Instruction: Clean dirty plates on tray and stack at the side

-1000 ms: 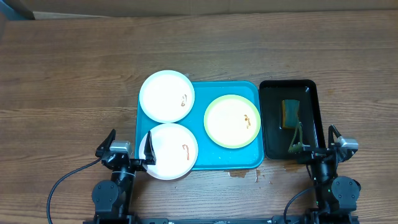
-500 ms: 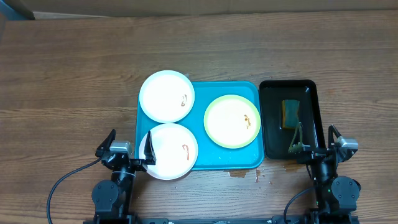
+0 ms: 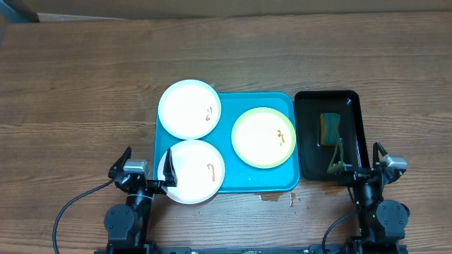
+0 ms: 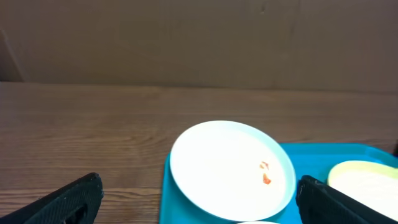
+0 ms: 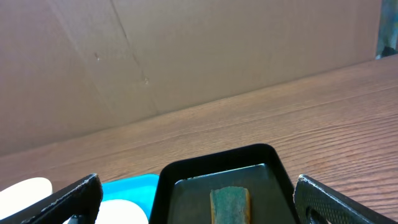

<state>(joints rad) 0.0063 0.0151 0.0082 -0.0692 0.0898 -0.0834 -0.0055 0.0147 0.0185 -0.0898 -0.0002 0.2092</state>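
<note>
The turquoise tray (image 3: 244, 180) lies mid-table. On it are a white plate (image 3: 188, 108) at the far left, with a small reddish smear, overhanging the rim; it also shows in the left wrist view (image 4: 231, 169). A second white plate (image 3: 195, 171) with a smear sits at the near left. A yellow-green rimmed plate (image 3: 263, 137) with brown smears sits at the right. My left gripper (image 3: 148, 176) is open and empty at the near left of the tray. My right gripper (image 3: 359, 168) is open and empty near the black tray's front edge.
A narrow black tray (image 3: 328, 99) stands right of the turquoise tray and holds a green-and-yellow sponge (image 3: 329, 128), which also shows in the right wrist view (image 5: 231, 204). A small brown stain (image 3: 272, 197) marks the table before the turquoise tray. A cardboard wall stands behind the table.
</note>
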